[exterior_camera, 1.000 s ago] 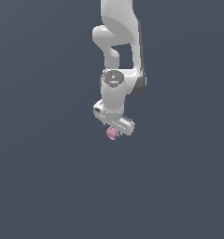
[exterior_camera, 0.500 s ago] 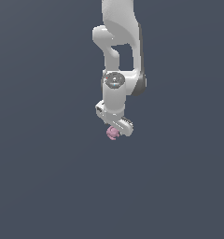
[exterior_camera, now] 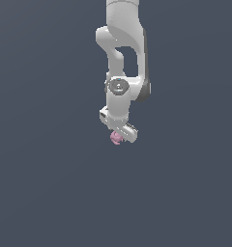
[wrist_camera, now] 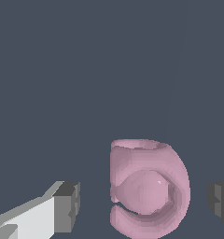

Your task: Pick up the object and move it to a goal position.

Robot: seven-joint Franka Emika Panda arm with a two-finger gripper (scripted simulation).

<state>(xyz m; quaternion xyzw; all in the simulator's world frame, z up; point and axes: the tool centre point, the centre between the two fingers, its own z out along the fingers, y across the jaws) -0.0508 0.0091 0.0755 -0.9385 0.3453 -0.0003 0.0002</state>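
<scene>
Under the wrist: the object (wrist_camera: 149, 189) sits between the two fingers, in the gap, nearer one finger than the other.
Object, shape: pink, rounded and lumpy; the wrist view shows a flat-topped rim, a curved outer band, and a smooth ball-like bulge set inside a hollow, with a crescent groove below the bulge.
Object, surface: smooth, softly shaded, a faint sheen on the bulge; no pattern or markings.
Object, exterior view: a tiny pink knob (exterior_camera: 116, 138) just at the lower edge of the gripper, toward the exterior view's left of the gripper's tip.
Gripper (exterior_camera: 123, 136): white, blocky body, set at a slant; much larger than the object.
Fingers: spread apart; one finger (wrist_camera: 66, 206) is a white bar ending in a dark grey, square-edged pad, the other (wrist_camera: 220, 200) shows only its dark grey pad at the frame edge. A clear gap of background shows between each pad and the object, so neither pad touches it.
Arm (exterior_camera: 123, 58): white, glossy, smooth rounded links hanging down from above; a round grey metallic joint cap (exterior_camera: 118, 86) faces the camera, and a dark grey band runs along one side.
Background: flat, even slate grey everywhere; whether the object rests on a surface cannot be told.
</scene>
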